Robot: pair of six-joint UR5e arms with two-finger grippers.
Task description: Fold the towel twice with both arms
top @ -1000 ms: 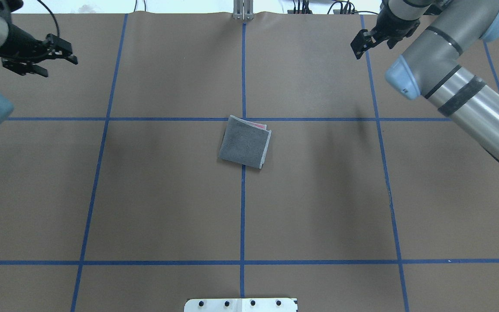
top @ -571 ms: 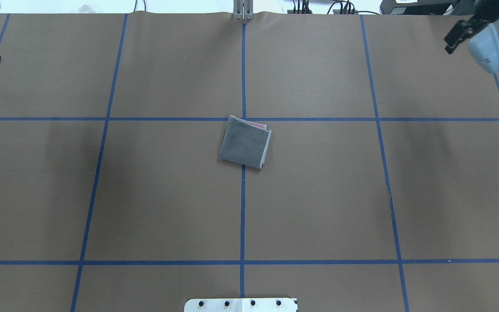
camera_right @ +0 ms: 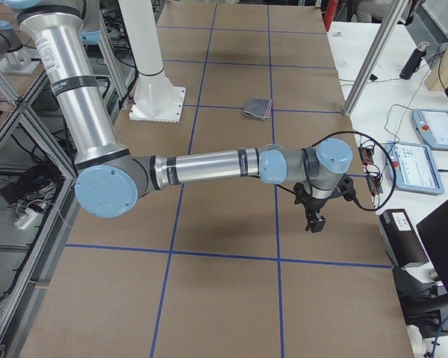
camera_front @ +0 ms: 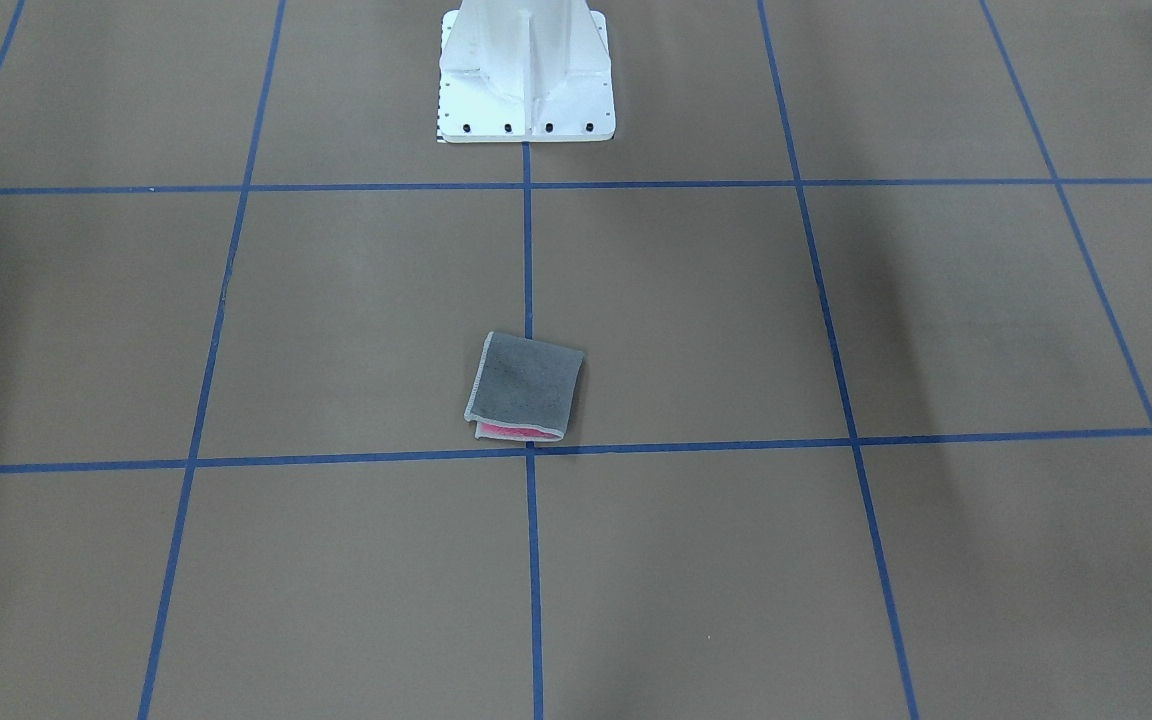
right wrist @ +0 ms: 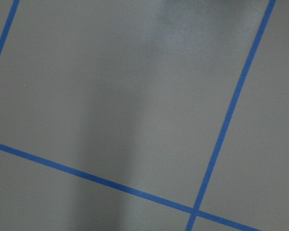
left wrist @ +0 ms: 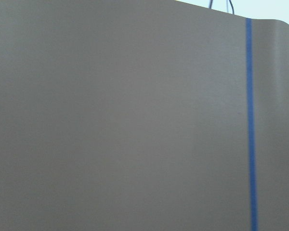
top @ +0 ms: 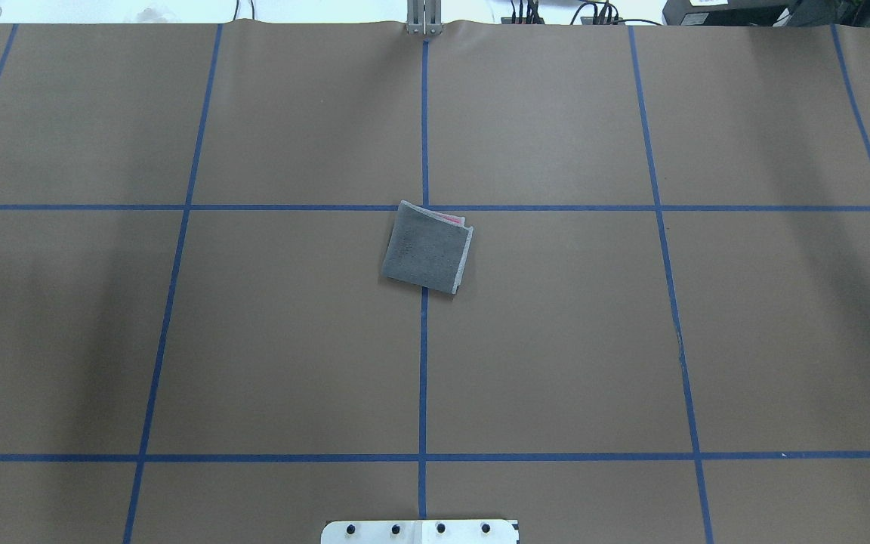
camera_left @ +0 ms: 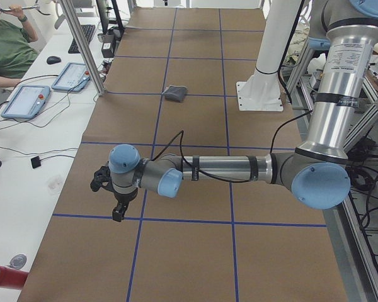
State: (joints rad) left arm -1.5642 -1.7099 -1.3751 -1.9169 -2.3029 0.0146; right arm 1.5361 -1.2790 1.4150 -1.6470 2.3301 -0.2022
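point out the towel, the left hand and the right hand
towel (top: 426, 253), overhead view, middle of its dark grey top face
left hand (camera_left: 117, 215), exterior left view, between its fingertips, on the near arm
right hand (camera_right: 313, 223), exterior right view, between its fingertips, on the near arm

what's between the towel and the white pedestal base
No object: in the front-facing view only the brown table cover and blue tape lines lie between the towel and the white pedestal. The overhead view agrees.
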